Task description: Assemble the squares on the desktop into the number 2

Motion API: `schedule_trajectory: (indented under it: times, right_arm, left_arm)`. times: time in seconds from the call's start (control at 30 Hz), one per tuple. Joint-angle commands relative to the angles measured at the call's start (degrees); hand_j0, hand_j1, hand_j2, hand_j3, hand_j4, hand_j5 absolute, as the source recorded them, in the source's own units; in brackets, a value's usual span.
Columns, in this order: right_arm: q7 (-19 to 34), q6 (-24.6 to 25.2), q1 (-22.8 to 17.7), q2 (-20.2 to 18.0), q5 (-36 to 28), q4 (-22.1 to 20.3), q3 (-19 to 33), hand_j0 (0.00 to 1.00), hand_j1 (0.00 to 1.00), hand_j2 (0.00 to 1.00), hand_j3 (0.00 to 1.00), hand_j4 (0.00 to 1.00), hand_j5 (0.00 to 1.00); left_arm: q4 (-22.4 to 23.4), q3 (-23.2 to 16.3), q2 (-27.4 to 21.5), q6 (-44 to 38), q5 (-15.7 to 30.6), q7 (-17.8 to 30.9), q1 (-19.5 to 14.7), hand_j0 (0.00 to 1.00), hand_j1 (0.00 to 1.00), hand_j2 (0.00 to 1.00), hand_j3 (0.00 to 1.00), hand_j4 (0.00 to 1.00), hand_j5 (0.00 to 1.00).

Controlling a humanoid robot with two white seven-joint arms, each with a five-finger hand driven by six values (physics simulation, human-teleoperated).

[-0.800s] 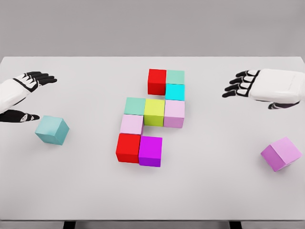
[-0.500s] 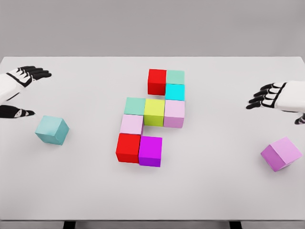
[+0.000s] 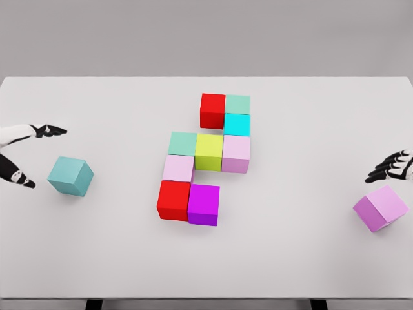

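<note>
We see nine matte, flat-shaded cubes (image 3: 205, 155) butted together mid-table (image 3: 290, 258) in a blocky 2. Loose teal cube (image 3: 70, 175) sits near left hand (image 3: 22, 155), fingers spread, holding nothing. Loose pink cube (image 3: 381, 208) lies just below right hand (image 3: 392, 168), fingers loose, empty.

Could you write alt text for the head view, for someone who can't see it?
Nine coloured cubes sit joined in a rough 2 shape mid-way across a white table. A loose teal cube lies near the open left hand; a loose pink-purple cube lies below the right hand.
</note>
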State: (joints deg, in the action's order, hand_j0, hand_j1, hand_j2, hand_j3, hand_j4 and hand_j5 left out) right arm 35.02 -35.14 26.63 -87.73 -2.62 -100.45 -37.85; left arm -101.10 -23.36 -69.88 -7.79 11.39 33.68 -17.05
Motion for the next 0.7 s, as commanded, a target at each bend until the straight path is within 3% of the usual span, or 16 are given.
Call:
schedule_trajectory:
  times: [0.0,0.1,0.3,0.37,0.53,0.6,0.67]
  right_arm:
    - [-0.02,0.14,0.09,1.95,-0.63,-0.01,-0.65,1.00,1.00,1.00,1.00,1.00,1.00]
    - [-0.02,2.45,0.00,2.92,-0.63,-0.01,-1.35,1.00,1.00,1.00,1.00,1.00,1.00]
    - [-0.02,4.64,0.00,4.15,-0.55,-0.01,-3.99,1.00,1.00,1.00,1.00,1.00,1.00]
    - [-0.02,7.10,0.09,5.11,-0.55,-0.01,-3.99,1.00,1.00,1.00,1.00,1.00,1.00]
    - [-0.02,7.63,0.18,5.55,-0.63,0.08,-4.87,1.00,1.00,1.00,1.00,1.00,1.00]
    - [-0.02,12.38,0.26,6.61,-0.55,0.08,-4.95,1.00,1.00,1.00,1.00,1.00,1.00]
    - [-0.02,12.91,0.26,6.78,-0.55,0.08,-5.48,1.00,1.00,1.00,1.00,1.00,1.00]
  left_arm:
    - [-0.33,-0.80,0.26,-4.16,0.83,1.32,0.00,1.00,1.00,1.00,1.00,1.00,1.00]
    - [-0.42,-1.25,0.53,-3.28,-1.45,1.32,-0.09,1.00,1.00,1.00,1.00,1.00,1.00]
    - [-0.33,-1.25,8.35,-3.55,-14.37,1.32,-0.26,1.00,1.00,1.00,1.00,1.00,1.00]
    - [-0.33,-1.25,8.88,-3.37,-15.34,1.32,-0.26,1.00,1.00,1.00,1.00,1.00,1.00]
    - [-0.33,-1.42,9.67,-3.28,-16.22,1.32,-0.26,1.00,1.00,1.00,1.00,1.00,1.00]
    - [-0.33,-2.65,9.76,-3.28,-16.31,1.32,-0.18,1.00,1.00,1.00,1.00,1.00,1.00]
    - [-0.33,-2.65,10.20,-3.37,-17.54,1.32,-0.18,1.00,1.00,1.00,1.00,1.00,1.00]
